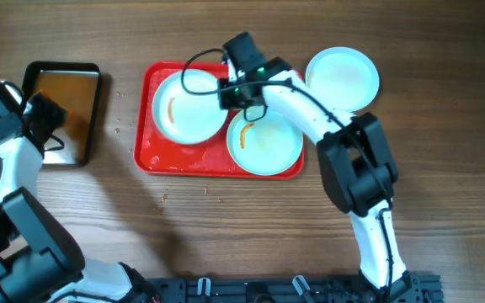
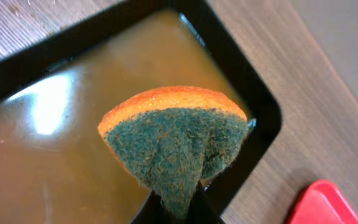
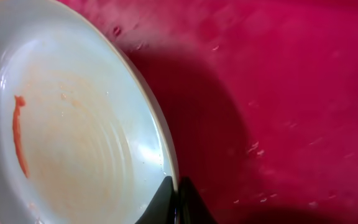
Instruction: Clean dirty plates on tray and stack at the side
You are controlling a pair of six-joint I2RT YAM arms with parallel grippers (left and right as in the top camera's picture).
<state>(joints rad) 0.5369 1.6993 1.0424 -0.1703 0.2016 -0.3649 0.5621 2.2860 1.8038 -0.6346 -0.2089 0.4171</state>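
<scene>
Left plate (image 1: 183, 109), orange-smeared, on red tray (image 1: 151, 147), its rim pinched by the clenched right claw (image 3: 175, 200) | second smeared plate (image 1: 272, 147) just beside it on the tray | third plate (image 1: 342, 77) on bench (image 1: 226, 227), right of tray | left claw (image 2: 178, 208) grips green-and-orange sponge (image 2: 173, 134) over black tray (image 2: 263, 115) of brown liquid

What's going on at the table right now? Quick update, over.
Left tool shut on sponge over black tray. Right tool pinching smeared plate by rim, on red tray. Clean plate off tray. Nothing blocking.
</scene>
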